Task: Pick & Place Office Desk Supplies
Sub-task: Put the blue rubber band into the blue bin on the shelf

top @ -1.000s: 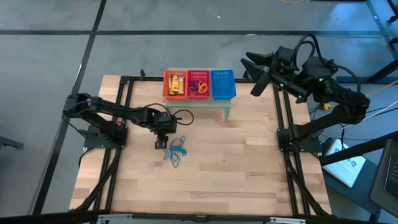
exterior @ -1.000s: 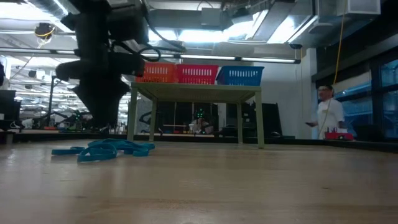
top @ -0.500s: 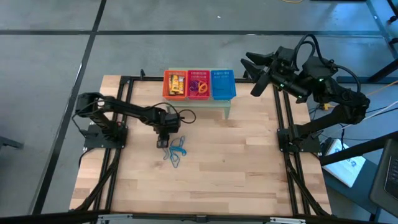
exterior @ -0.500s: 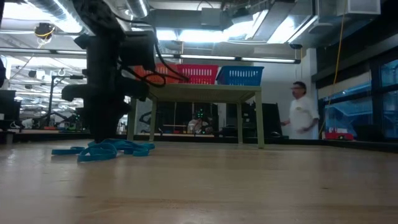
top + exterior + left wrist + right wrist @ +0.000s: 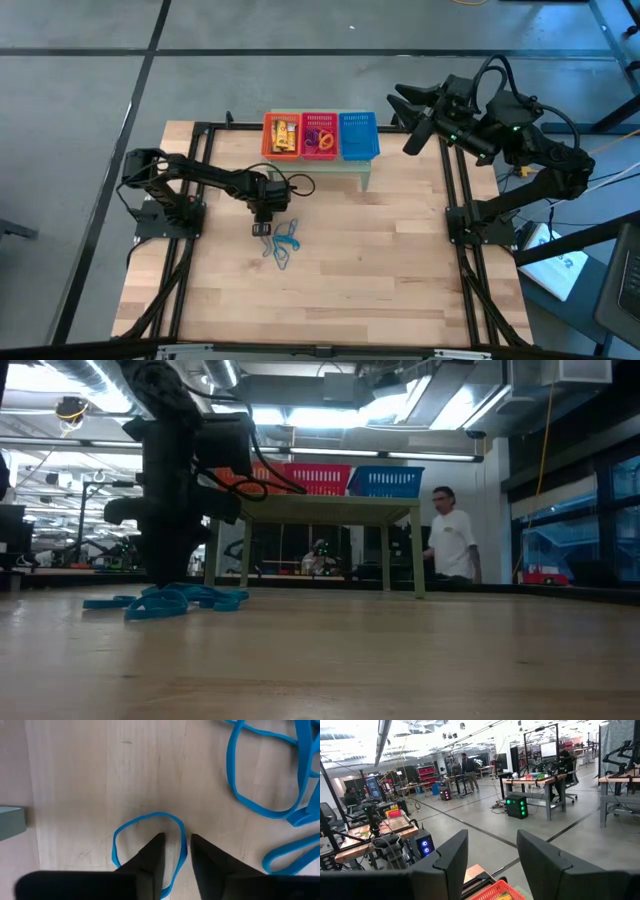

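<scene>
The left end effector (image 5: 262, 229) is down at the wooden desk (image 5: 380, 270), its two dark fingers (image 5: 150, 860) drawn close with only a narrow gap between them. In the left wrist view one side of a small blue rubber band (image 5: 120, 832) runs through that gap, with one finger tip inside the loop and the other outside it. The fingers do not yet pinch the strand. The band lies flat on the desk.

Just beside that end effector, on its side toward the desk's middle, lies a tangle of larger blue rubber bands (image 5: 285, 245), which also shows in the low view (image 5: 165, 601) next to the arm.

Beyond the left end effector, on a small pale green stand (image 5: 362, 170), three mesh baskets sit side by side: an orange basket (image 5: 281, 134) with yellow-orange blocks in it, a red basket (image 5: 319, 135) holding purple and orange loops, and a blue basket (image 5: 358, 135).

The right end effector (image 5: 405, 108) hangs high, well off past the blue basket, fingers partly open and holding nothing.

A person (image 5: 450, 545) stands in the room behind the desk.
</scene>
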